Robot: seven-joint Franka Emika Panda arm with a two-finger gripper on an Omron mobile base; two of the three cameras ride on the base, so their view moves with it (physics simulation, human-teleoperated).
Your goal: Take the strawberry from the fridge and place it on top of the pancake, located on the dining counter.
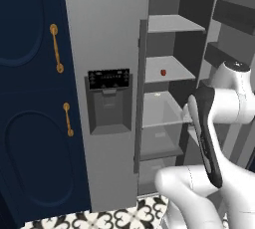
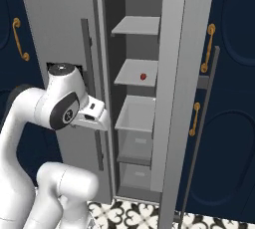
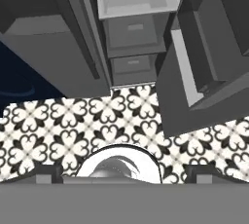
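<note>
My gripper [image 3: 124,179] is spread wide, empty; reaching in, I might knock the tiny strawberry [image 1: 163,72] off its shelf [image 1: 172,73].

Base views flank the open fridge [image 1: 114,34], sharing its shelves; hand view faces floorward.

A rendered home kitchen; a tall grey fridge [image 1: 107,34] fills the middle of the left base view, 1 door swung open on grey shelves [image 1: 168,68] and clear drawers [image 2: 135,114], a black control panel [image 1: 108,79] above its dispenser recess; navy cabinets [image 1: 30,98] with gold handles [image 1: 56,48] stand at left; black-and-white patterned floor tiles [image 3: 73,130] cross the hand view.
</note>
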